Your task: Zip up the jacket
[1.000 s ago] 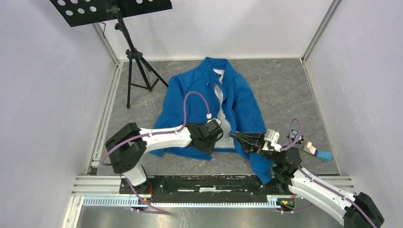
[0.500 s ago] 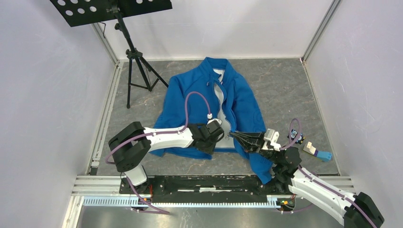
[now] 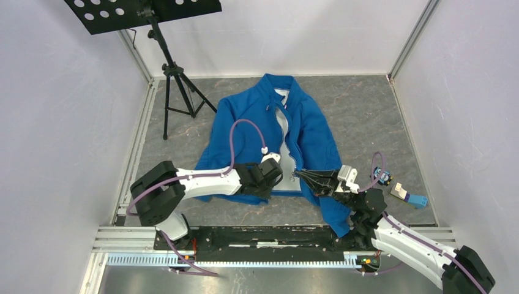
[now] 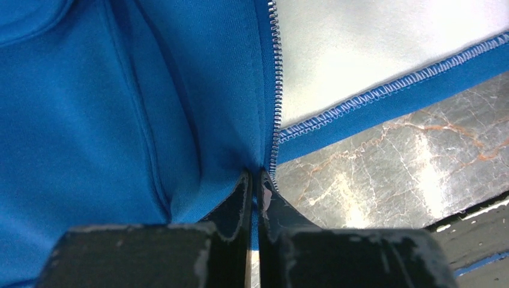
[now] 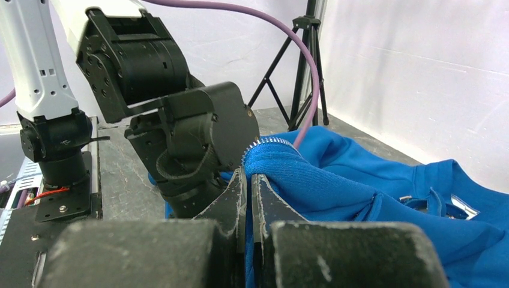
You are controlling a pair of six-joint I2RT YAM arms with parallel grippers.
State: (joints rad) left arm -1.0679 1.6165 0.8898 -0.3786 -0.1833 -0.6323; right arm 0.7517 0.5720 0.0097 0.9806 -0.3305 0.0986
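Observation:
The bright blue jacket (image 3: 312, 128) lies on its back on the marble floor, its front open and the white lining (image 3: 283, 131) showing. My left gripper (image 3: 277, 174) sits at the hem of the left front panel. In the left wrist view it (image 4: 254, 174) is shut on the jacket's (image 4: 150, 90) bottom corner, right beside the zipper teeth (image 4: 277, 78). My right gripper (image 3: 298, 174) faces it from the right. In the right wrist view it (image 5: 248, 174) is shut on a raised fold of the jacket's (image 5: 360, 180) other front edge.
A black music stand on a tripod (image 3: 174, 73) stands at the back left. A small blue-and-white object (image 3: 409, 196) and a small dark one (image 3: 382, 177) lie on the floor at the right. White walls enclose the floor; a black rail (image 3: 263, 236) runs along the near edge.
My left gripper has closed on the jacket's hem corner by the zipper, and its arm has shifted slightly left. My right gripper kept its hold and edged a little left.

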